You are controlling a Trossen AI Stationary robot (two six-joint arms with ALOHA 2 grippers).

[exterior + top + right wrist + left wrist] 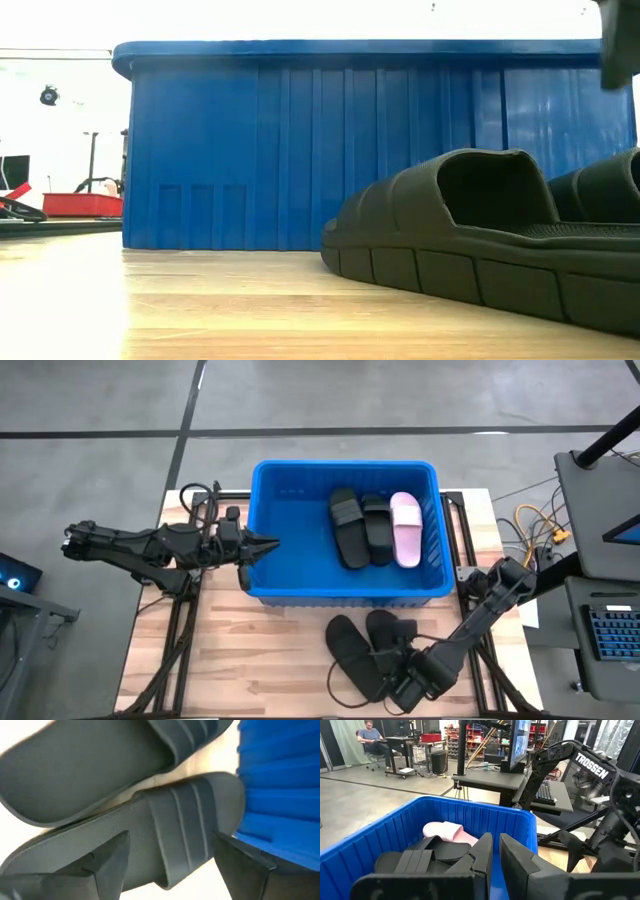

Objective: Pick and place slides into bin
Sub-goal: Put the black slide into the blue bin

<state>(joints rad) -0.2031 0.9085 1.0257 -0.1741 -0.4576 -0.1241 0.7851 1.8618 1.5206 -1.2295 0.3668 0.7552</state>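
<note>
**A:** On the table in front of the bin (300, 510), what's lying there?

**B:** Two black slides (365, 650) side by side on the wood, just beside the blue front wall. The right gripper (395, 672) is down over them, its fingers spread wide on either side of the nearer slide's ribbed strap (180, 830), not clamped on it.

**A:** And inside the bin?

**B:** Three more: two black slides in the bin (360, 530) and a pink slide (405, 528) next to them, toward the right wall.

**A:** Where's the other arm?

**B:** The left gripper (268, 545) sits at the bin's left wall, well above the rim, fingers pressed together and holding nothing
</note>
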